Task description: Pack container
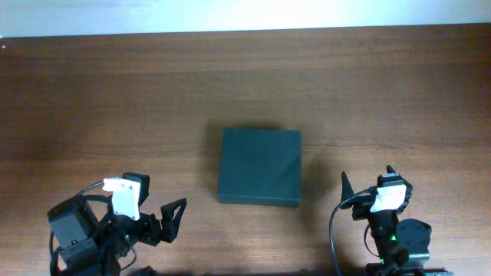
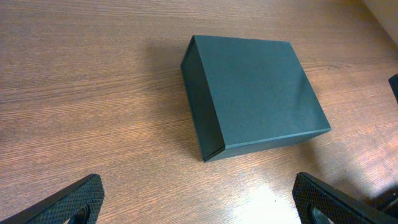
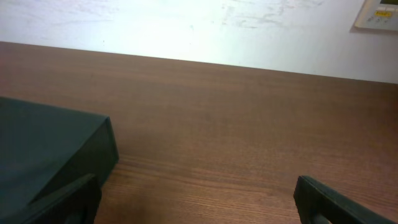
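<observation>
While the matte dark green rectangular container (image 1: pixel 259 167) sits closed mid-table, left gripper (image 1: pixel 164 218) and right gripper (image 1: pixel 368 182) wait spread, empty, flanking it for access.

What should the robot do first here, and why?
Probably bring the left gripper toward the container to lift its flap lid: the box sits shut on the table, both grippers are open and empty, and the left one already faces it.
</observation>
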Motion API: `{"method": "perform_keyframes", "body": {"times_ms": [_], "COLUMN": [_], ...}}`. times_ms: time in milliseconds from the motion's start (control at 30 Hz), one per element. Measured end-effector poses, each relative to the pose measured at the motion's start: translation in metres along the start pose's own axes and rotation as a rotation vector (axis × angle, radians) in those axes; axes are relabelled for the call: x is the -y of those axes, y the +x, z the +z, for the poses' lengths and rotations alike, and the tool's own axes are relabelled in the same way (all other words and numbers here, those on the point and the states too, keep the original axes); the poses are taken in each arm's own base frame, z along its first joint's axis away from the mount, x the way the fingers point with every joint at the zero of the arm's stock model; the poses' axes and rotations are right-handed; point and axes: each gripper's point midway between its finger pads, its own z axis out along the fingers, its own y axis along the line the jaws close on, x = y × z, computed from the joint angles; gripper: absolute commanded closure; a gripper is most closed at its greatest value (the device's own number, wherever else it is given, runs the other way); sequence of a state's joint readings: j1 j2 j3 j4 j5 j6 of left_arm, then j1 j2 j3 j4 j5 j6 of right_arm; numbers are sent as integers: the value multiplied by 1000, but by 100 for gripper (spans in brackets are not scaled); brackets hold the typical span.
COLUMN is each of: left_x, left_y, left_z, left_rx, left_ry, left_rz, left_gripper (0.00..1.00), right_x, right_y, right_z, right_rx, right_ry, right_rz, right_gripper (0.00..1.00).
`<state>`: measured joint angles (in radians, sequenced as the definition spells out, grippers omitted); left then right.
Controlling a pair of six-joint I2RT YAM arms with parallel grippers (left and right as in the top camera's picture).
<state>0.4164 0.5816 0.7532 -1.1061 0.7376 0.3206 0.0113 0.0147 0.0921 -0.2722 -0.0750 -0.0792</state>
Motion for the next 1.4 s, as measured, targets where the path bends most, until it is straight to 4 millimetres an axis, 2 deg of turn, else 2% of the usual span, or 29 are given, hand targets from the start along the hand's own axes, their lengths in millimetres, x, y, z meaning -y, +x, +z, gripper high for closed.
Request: {"method": "perform_keyframes", "body": {"times_ms": [1033,1200,1300,1400], "left_x": [0,9,22,41], "left_y": [0,1,-10,-40], "left_z": [0,3,7,9], "left_rx": [0,-13,18,132], "left_ry": [0,36,86,141], "left_rz": [0,36,144,327], "left_gripper": [1,1,1,1], "right_x": [0,0,0,0], "right_y": [0,0,0,0], "right_z": [0,0,0,0], "right_rx": [0,0,0,1], "right_ry": [0,0,0,0], "right_rz": [0,1,1,0], "right_gripper": [1,1,1,1]}}
